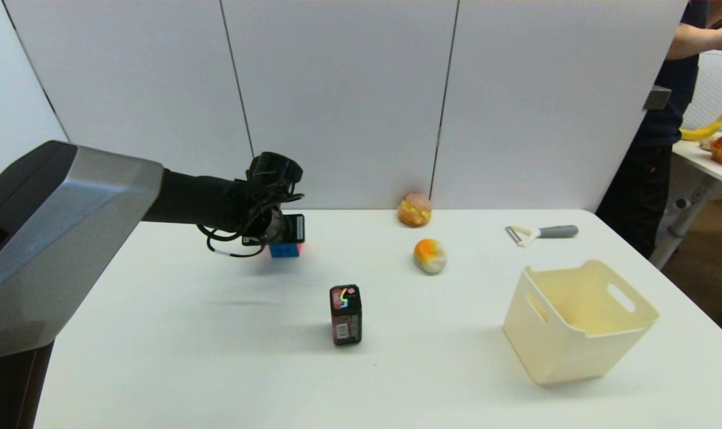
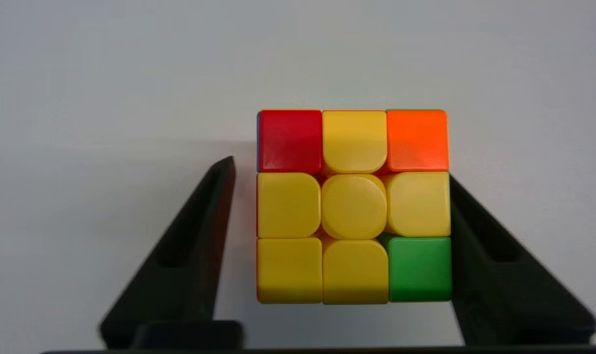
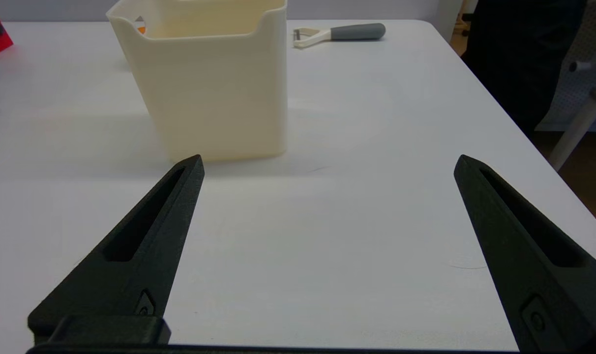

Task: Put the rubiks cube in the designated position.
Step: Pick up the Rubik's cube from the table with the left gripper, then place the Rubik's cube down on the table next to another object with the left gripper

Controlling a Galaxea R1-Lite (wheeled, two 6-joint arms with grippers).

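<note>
— So, where does the rubiks cube (image 1: pixel 286 249) lie from the left gripper (image 2: pixel 342 169)?

— Straight between its fingers. In the left wrist view the cube's mostly yellow face fills the span; one finger (image 2: pixel 480 231) looks to touch the cube's side, the other (image 2: pixel 199 221) stands just off it with a sliver of table showing. So the jaws are apart, not yet clamped. In the head view the cube sits at the table's (image 1: pixel 218 357) 10 o'clock, under the gripper's tip. I can't tell whether it rests on the table or hangs a little above.

— Long axis?

— None (a cube has no long side). Its faces run square to the fingers.

— Which arm is nearer?

— The left, by far. The right gripper (image 3: pixel 327 164) hangs low near the table's 4 o'clock corner, fingers spread wide on nothing, facing the cream basket (image 3: pixel 204 78).

— Count, left to right?

— One cube at 10 o'clock; one small black printed box (image 1: pixel 345 314) near centre; one bun-like toy (image 1: pixel 414 209) at 12; one orange-and-white ball-like toy (image 1: pixel 429 255) just in front of it; one peeler (image 1: pixel 540 232) at 2; one basket at 4.

— Next move?

— My guess: release or close, depending on which this is.
</note>
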